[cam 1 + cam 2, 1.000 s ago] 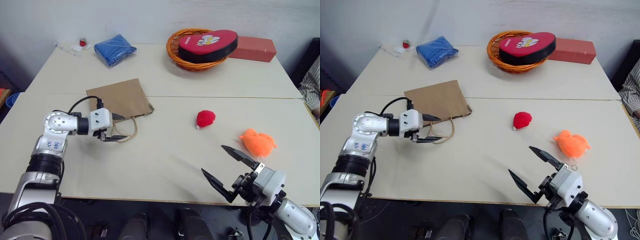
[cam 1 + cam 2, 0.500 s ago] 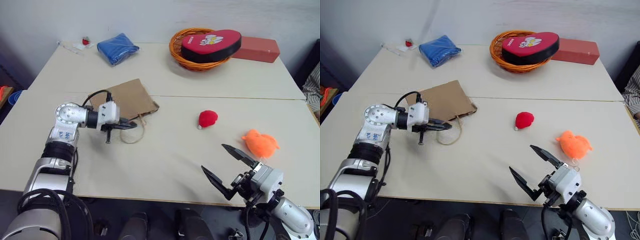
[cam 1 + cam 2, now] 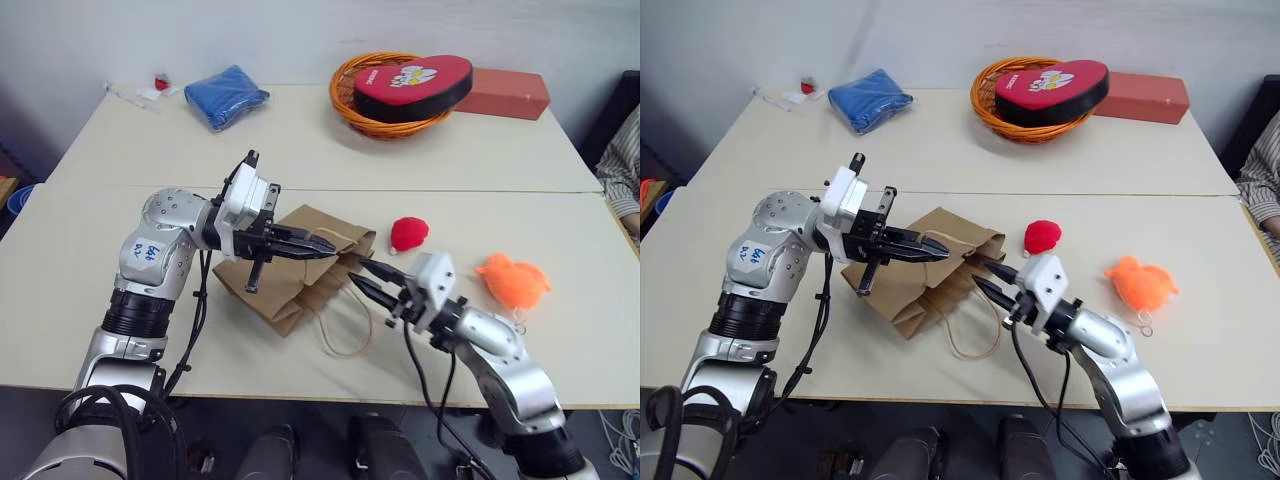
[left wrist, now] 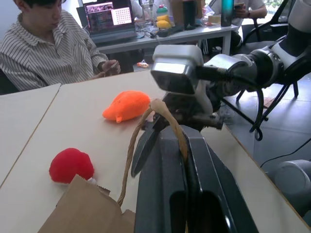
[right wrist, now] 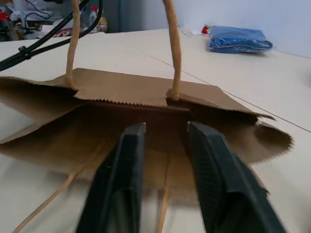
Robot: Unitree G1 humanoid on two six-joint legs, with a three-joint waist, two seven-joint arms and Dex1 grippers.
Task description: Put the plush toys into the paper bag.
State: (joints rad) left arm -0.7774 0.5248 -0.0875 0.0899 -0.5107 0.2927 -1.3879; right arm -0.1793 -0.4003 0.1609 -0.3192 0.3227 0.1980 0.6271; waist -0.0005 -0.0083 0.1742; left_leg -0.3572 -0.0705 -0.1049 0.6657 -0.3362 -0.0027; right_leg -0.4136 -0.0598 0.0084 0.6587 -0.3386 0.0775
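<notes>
The plain brown kraft paper bag lies on the pale worktop, its mouth raised toward the two toys. The left end effector is closed on the bag's upper twisted-cord handle and holds that edge lifted, so the mouth gapes. The right end effector sits at the bag's opening with its two black fingers narrowly parted and reaching toward the lower lip; whether they grip the paper cannot be told. The second cord handle trails loose on the worktop. Neither toy is in the bag: the small round red plush toy rests just beyond the bag's mouth, and the bright orange plush toy lies farther to the robot's right, well apart from the bag. By appearance the task stands at the bag-opening step; both toys remain to be picked up and placed inside. A person in a striped shirt sits at the worktop's right edge.
</notes>
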